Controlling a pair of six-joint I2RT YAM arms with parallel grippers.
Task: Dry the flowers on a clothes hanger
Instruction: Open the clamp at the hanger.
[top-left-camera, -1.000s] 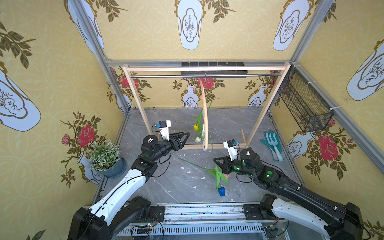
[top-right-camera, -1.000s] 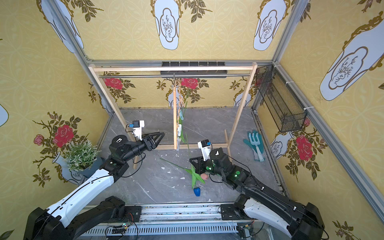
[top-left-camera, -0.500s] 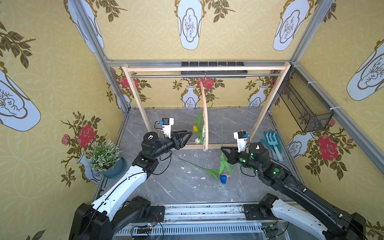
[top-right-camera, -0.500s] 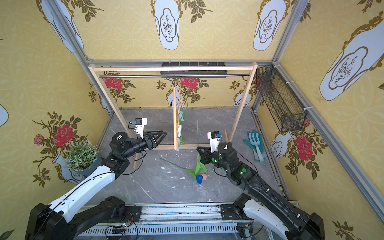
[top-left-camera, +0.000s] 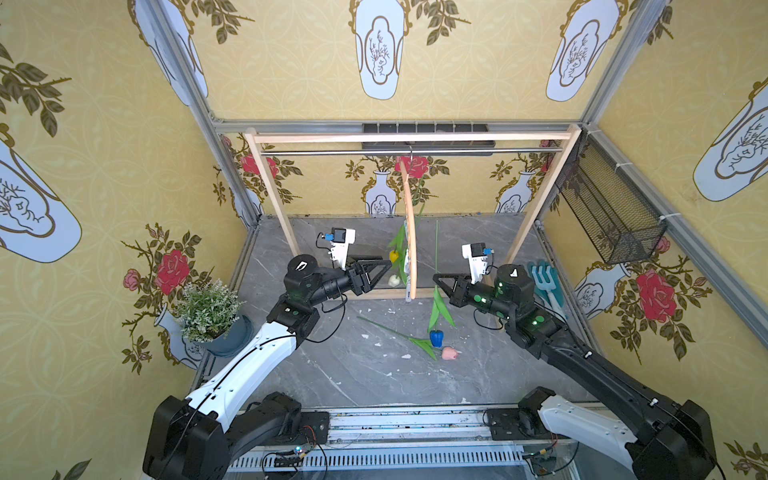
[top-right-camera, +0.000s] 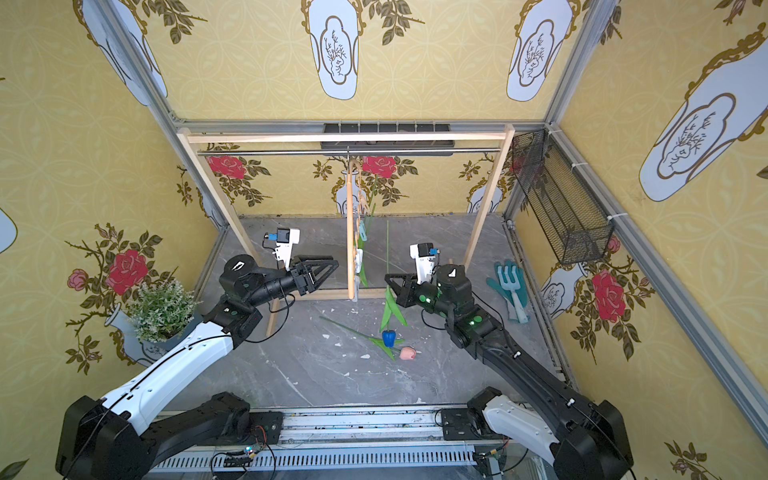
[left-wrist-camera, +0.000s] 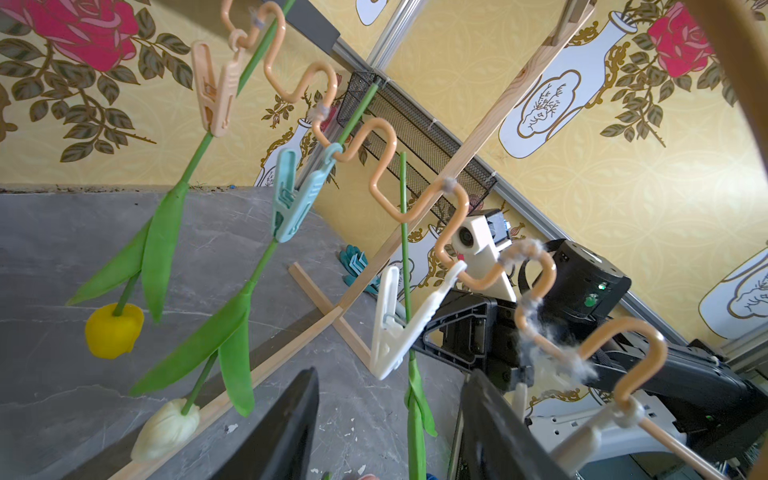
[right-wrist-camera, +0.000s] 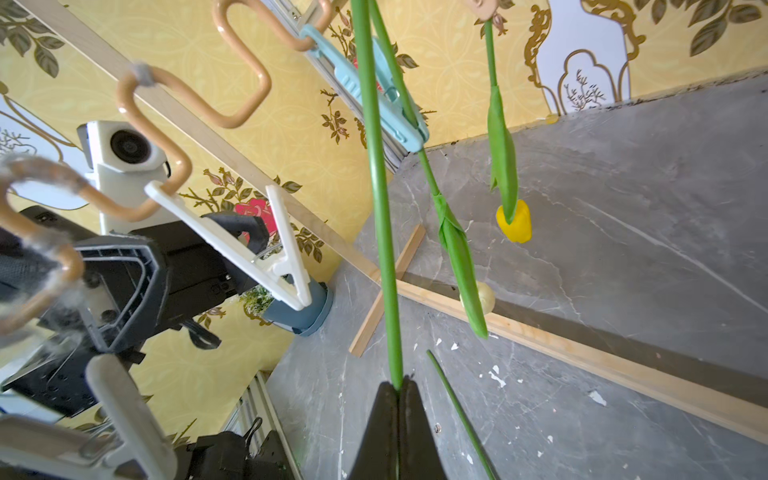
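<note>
The clothes hanger (top-left-camera: 409, 232) (top-right-camera: 350, 232) hangs edge-on from the rail. A yellow flower (top-left-camera: 393, 255) (left-wrist-camera: 113, 330) and a white one (top-left-camera: 393, 281) (left-wrist-camera: 166, 428) hang head down from its peach clothespin (left-wrist-camera: 216, 95) and teal clothespin (left-wrist-camera: 291, 199). My right gripper (top-left-camera: 436, 279) (right-wrist-camera: 398, 388) is shut on the stem (right-wrist-camera: 380, 187) of the blue flower (top-left-camera: 436, 337) and holds it upright, head down, beside the white clothespin (left-wrist-camera: 395, 332) (right-wrist-camera: 270, 253). On the other side of the hanger, my left gripper (top-left-camera: 384, 268) (left-wrist-camera: 390, 424) is open just short of that pin. A pink flower (top-left-camera: 449, 353) lies on the floor.
The wooden rack (top-left-camera: 409, 137) spans the back, and its base bar runs under the hanger. A potted plant (top-left-camera: 208, 307) stands at the left wall. Teal garden gloves and a fork (top-left-camera: 546, 282) lie at the right, under a black wire basket (top-left-camera: 606, 216).
My right gripper has lifted the blue flower off the floor and carried it back toward the hanger, stem upright. My left gripper has edged closer to the hanger.
</note>
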